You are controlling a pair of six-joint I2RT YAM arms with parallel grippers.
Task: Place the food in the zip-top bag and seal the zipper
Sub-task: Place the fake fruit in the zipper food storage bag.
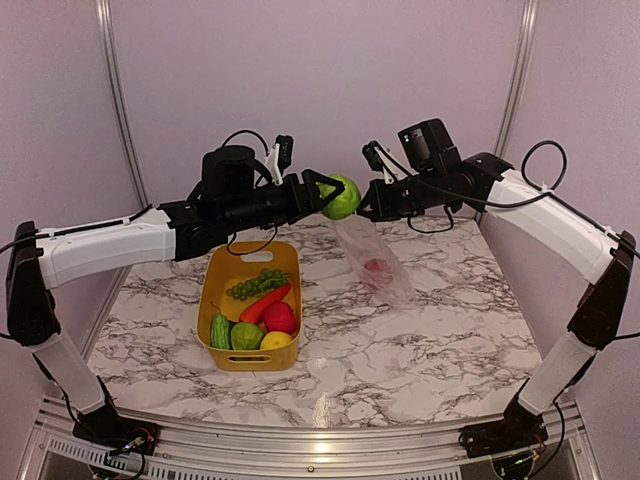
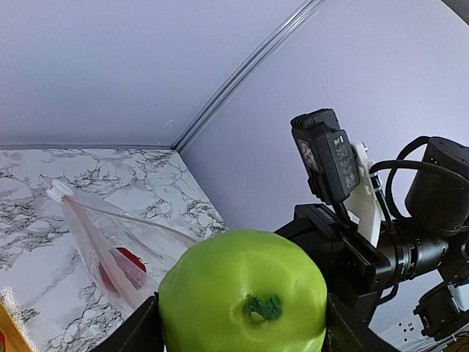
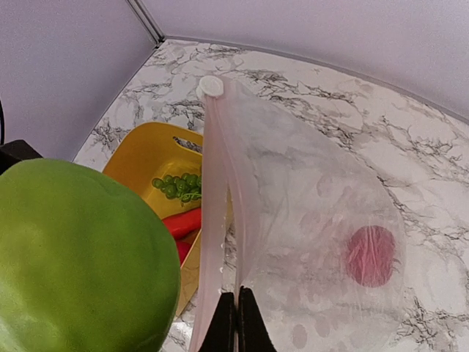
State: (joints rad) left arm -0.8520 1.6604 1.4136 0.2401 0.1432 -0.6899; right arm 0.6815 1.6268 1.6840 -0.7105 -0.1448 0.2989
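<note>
Green round fruit gripped by left fingers; right fingers pinch zip-top bag rim, closed tight. Centre fruit above bag mouth, then release.

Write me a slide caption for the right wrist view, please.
Right jaws pinch the clear zip-top bag by its edge, red food inside; a green fruit fills the lower-left corner.

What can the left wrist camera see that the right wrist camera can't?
Only left wrist: the right arm's black camera and the stem on the green fruit. Only right wrist: the grapes and carrot in the bin, and the right gripper pinching the bag. Both: the green fruit, the bag with red food inside, the marble table.
</note>
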